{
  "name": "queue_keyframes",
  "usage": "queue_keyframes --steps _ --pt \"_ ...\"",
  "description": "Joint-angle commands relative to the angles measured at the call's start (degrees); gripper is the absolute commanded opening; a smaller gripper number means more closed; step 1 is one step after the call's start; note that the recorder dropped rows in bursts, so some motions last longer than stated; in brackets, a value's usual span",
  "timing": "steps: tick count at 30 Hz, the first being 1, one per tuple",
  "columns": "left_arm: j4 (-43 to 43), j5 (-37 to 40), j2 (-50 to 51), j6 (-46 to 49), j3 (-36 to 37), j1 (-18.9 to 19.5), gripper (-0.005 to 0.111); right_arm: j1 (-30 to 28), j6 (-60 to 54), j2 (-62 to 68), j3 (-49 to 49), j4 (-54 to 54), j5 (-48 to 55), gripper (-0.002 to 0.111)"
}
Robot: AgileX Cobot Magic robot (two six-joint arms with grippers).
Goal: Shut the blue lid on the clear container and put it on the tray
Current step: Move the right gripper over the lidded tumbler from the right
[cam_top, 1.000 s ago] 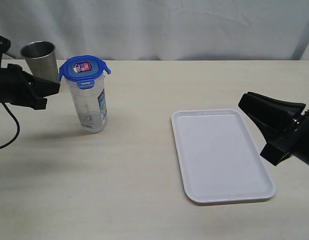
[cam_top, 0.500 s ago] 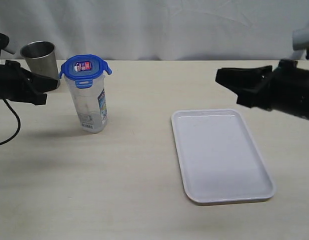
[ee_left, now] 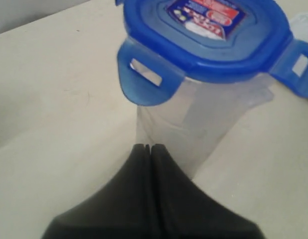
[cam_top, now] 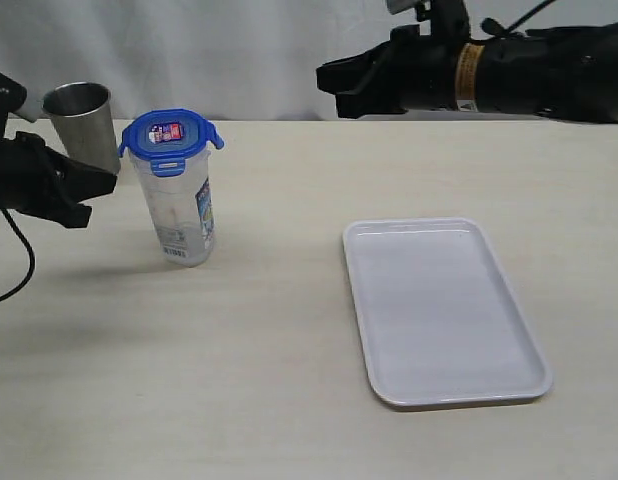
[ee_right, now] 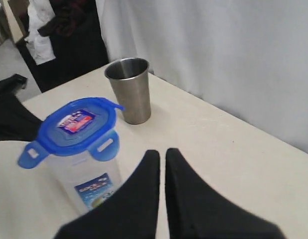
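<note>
The clear container stands upright on the pale table in the upper left of the exterior view. Its long axis is vertical and its mouth points straight up. Its printed label faces the right and lower side of the frame. The blue lid sits flat on top, sticker side up. Its locking tabs splay outward from the rim rather than lying against the wall. The left wrist view shows one tab angled out and down from the lid over the translucent body.

The tray lies flat in the lower right, well apart from the container. Its long axis runs from the upper part of the frame to the lower part, and its near end leans a little to the right. A steel cup stands upright just beyond and to the left of the container.

The left gripper reaches in from the left edge at mid-height of the container, with its jaws pressed together on nothing. Its tip is just beside the container wall; whether it touches cannot be told. The right gripper hangs high at the upper centre, pointing left, well above the table. In the right wrist view its jaws are closed and empty, with only a thin slit between them. Past them are the lid and the cup.
</note>
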Motion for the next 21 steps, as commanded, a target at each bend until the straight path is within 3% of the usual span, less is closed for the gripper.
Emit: queue_keyframes --steps 1,4,10,17,21 --pt "6.6 5.9 1.3 -1.4 0.2 0.0 0.000 0.5 3.6 10.0 -13.1 -12.6 -4.0 0.005" --pt "9.0 10.2 2.2 -1.4 0.2 0.0 0.000 0.5 6.4 16.0 -20.6 -15.3 -8.0 0.005" --pt "9.0 10.1 4.7 -1.1 0.2 0.0 0.000 1.4 8.7 24.3 -31.0 -15.5 -14.2 0.005" --pt "7.5 8.3 5.5 0.6 0.2 0.0 0.000 5.3 5.8 25.5 -31.9 -18.0 -9.8 0.005" --pt "7.0 8.4 5.5 0.5 0.2 0.0 0.000 8.1 5.0 25.5 -32.0 -18.0 -0.3 0.005"
